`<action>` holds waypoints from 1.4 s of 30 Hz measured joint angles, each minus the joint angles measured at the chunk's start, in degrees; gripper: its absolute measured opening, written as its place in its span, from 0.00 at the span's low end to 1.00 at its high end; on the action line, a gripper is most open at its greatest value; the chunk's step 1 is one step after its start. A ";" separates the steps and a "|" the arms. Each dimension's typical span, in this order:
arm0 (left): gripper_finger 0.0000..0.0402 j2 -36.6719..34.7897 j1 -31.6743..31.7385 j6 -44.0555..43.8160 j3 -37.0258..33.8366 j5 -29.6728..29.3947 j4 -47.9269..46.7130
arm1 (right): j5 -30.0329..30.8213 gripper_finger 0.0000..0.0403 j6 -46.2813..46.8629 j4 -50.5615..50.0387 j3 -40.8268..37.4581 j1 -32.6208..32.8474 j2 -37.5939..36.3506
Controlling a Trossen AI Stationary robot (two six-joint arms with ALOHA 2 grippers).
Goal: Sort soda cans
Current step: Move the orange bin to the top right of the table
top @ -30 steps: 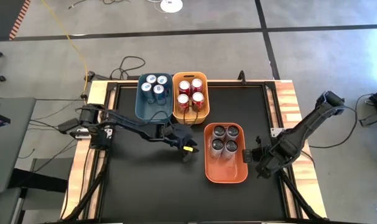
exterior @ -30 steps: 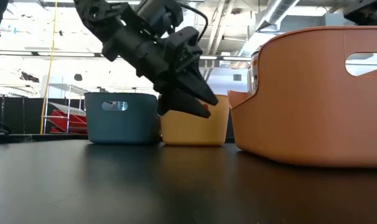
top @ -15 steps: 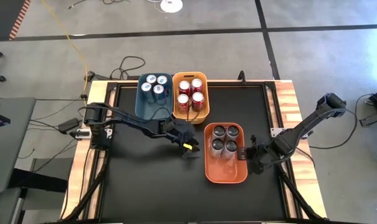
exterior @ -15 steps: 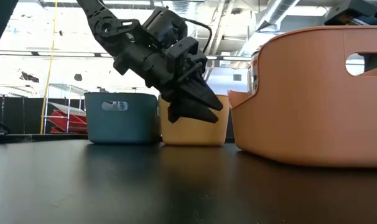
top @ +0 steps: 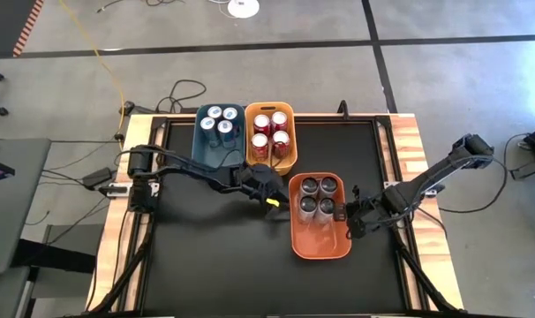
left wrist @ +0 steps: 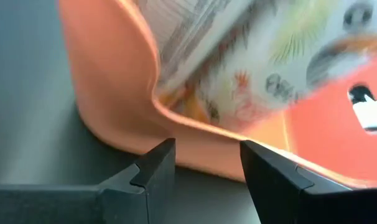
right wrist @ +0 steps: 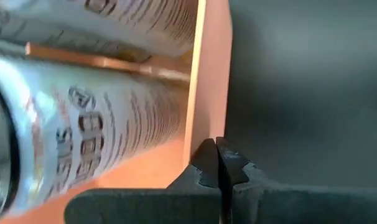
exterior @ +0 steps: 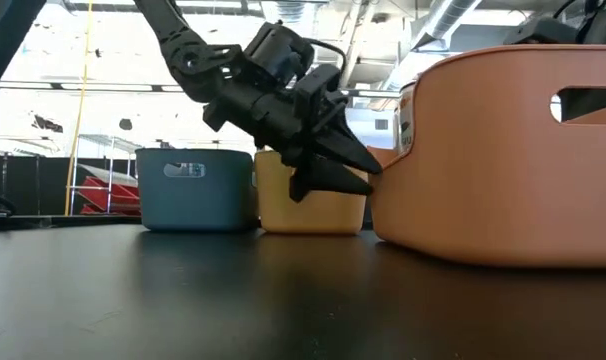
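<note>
The soda cans stand sorted in three bins: blue cans [top: 220, 122] in a blue bin [top: 205, 152], red cans [top: 270, 130] in a yellow-orange bin [top: 286, 162], and silver cans [top: 319, 197] in an orange bin [top: 321, 246]. My left gripper [top: 274, 204] [left wrist: 204, 165] is open at the orange bin's left wall [left wrist: 114, 93]. My right gripper [top: 345, 215] [right wrist: 216, 152] is shut at that bin's right wall [right wrist: 207, 74]. Silver can sides [right wrist: 83, 143] show in both wrist views. My left gripper's open fingertips [left wrist: 163, 152] stand right at the outer face of the orange bin's left wall, slanting down from the table's left; I cannot tell whether they touch it. My right gripper's shut fingertips [right wrist: 207, 152] meet the orange bin's right wall near its rim [right wrist: 198, 134], coming from the table's right. The bin stands on the table.
The blue and yellow-orange bins stand side by side at the table's far edge, behind the left arm. The black tabletop [top: 210, 256] lies bare on the near left. Wooden side rails [top: 409, 141] border the table, and cables trail off on the floor at its left.
My left gripper has moved toward the table's right, up to the orange bin's left wall. My right gripper has moved toward the table's left, up to the same bin's right wall, and now shows dark behind the front wall's handle slot in the low view.
</note>
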 joint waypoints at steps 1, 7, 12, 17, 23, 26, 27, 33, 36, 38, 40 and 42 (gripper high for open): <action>0.44 0.00 0.04 -0.04 0.14 0.06 -0.79 | 0.02 0.00 -0.57 -0.26 0.00 -0.39 0.04; 0.44 2.81 0.52 0.58 4.59 -0.97 -1.93 | -0.22 0.00 -3.64 -1.17 0.00 -3.15 -0.05; 0.44 3.65 1.92 1.60 7.03 -0.87 -3.58 | -0.24 0.00 -5.10 -3.67 0.02 -5.29 -0.05; 0.44 3.65 3.81 1.42 8.27 -0.84 -5.24 | 0.35 0.00 -5.26 -6.66 0.02 -6.63 -0.02; 0.44 3.59 4.48 2.95 8.62 -0.77 -7.53 | 0.41 0.00 -8.37 -8.16 0.04 -9.31 -0.02; 0.44 3.53 4.39 2.76 8.64 0.28 -8.00 | 0.41 0.00 -9.54 -8.22 0.04 -10.68 -0.02; 0.44 3.52 4.23 2.76 8.64 0.88 -8.11 | 0.39 0.00 -9.56 -8.29 0.04 -10.94 -0.02; 0.44 2.99 3.34 0.61 8.62 1.80 -8.48 | -0.35 0.00 -9.72 -8.31 0.04 -10.15 -1.90; 0.44 1.99 3.34 -2.32 8.54 5.25 -7.95 | -2.12 0.00 -9.18 -8.36 0.04 -8.40 -3.81; 0.44 1.07 3.21 -2.95 8.45 6.63 -8.31 | -2.54 0.00 -6.56 -9.71 0.11 -6.49 -5.31; 0.44 -0.56 3.04 -2.69 8.47 6.73 -8.91 | -2.65 0.00 -0.70 -13.85 0.75 -4.34 -6.33; 0.43 -2.24 3.03 -2.73 8.56 7.24 -8.77 | -2.67 0.00 6.50 -19.25 1.41 -1.34 -7.03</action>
